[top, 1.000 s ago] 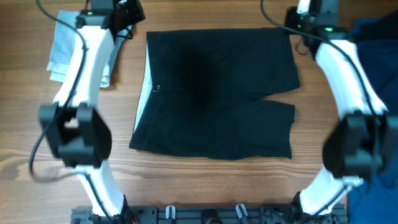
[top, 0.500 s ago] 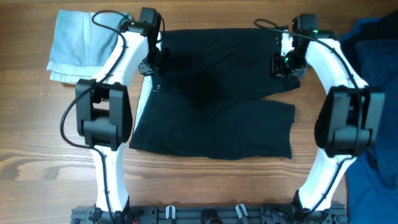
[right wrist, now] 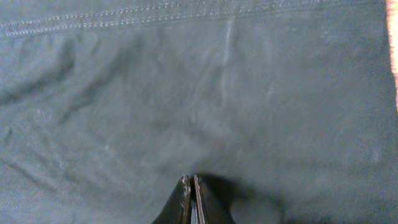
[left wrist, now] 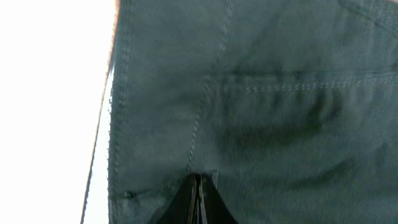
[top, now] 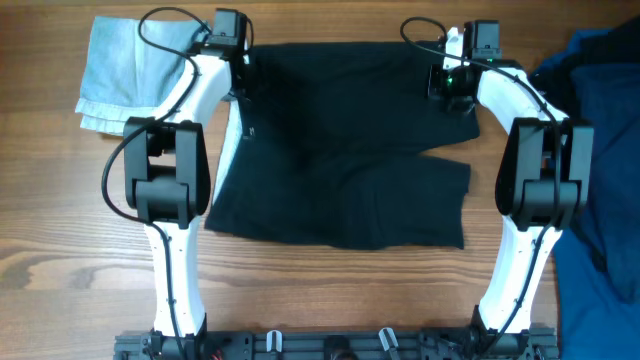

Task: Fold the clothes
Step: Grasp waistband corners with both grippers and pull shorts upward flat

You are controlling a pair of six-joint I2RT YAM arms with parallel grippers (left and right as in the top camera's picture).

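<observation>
since i'm standing right by the rig, here's what i see: the black shorts (top: 340, 150) are spread flat in the middle of the wooden table (top: 330, 300). the waist is at 9 o'clock and the two legs point to 3 o'clock, with a small notch between the legs on that side. a thin white strip (top: 230, 150) runs along the waist edge.

the left gripper (top: 240, 75) is down on the shorts' 11 o'clock corner, right at the waist end of the far edge. from the left wrist cam its fingers (left wrist: 186, 208) are pressed tight together and the black cloth puckers up at the tips, so it's pinching the fabric. a line of stitching (left wrist: 298, 86) crosses the cloth just past them, and beyond the hem at 9 o'clock everything is blown out white.

the right gripper (top: 452, 88) sits on the 1 o'clock corner, on the far leg near its end. same deal there: its fingers (right wrist: 177, 208) are clamped together with a little fold of cloth bunched at the tips.

both arms reach up from the 6 o'clock edge of the table, one on each side of the shorts.

a folded pale blue garment (top: 125, 75) lies at the table's 10 o'clock corner, just beside the left arm and apart from the shorts. a navy garment (top: 600, 150) is heaped along the 3 o'clock edge, behind the right arm.
</observation>
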